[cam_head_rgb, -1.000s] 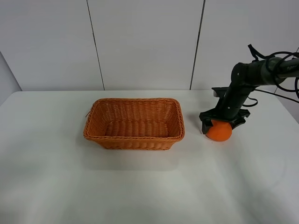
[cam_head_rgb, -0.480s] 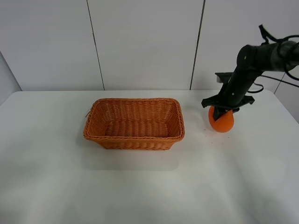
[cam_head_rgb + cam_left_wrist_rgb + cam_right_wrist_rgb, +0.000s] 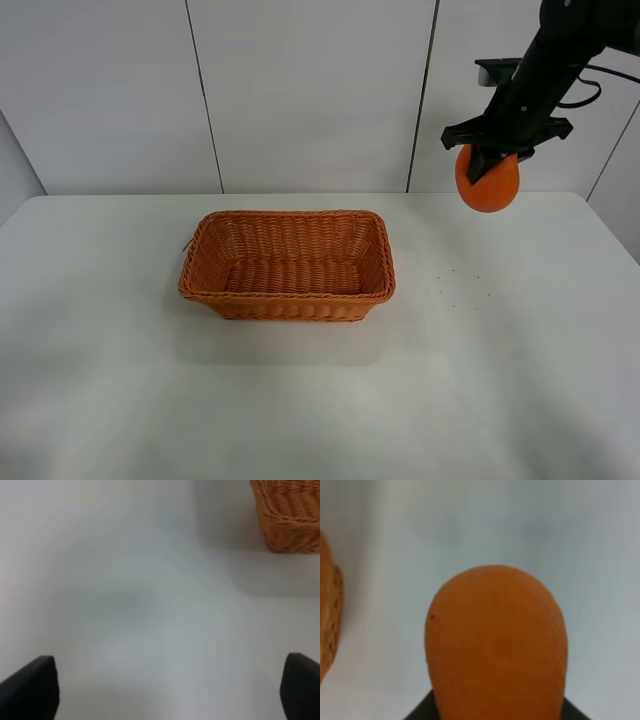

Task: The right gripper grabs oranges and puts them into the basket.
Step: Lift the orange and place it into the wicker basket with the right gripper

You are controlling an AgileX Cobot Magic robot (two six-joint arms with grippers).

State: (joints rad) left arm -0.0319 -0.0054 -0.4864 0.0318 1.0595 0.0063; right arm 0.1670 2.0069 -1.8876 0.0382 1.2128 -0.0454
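The orange [image 3: 488,185] hangs high above the worktop [image 3: 480,380], clamped in the closed right pincer [image 3: 487,163], well to the right of the basket [image 3: 288,300]. We judge the carry step in hand; next comes travel leftward over the basket, then release. The basket holds nothing. The left pincer [image 3: 165,690] gapes, empty.

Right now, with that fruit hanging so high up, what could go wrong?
Two things, I think. The orange hangs high above the table, and the fingers of the right gripper seem to hold it only by its upper part. If it slips, it could drop, bounce and roll away. The basket also sits well off to one side, so letting go too early, or from this height, might make the orange miss it or bounce out.
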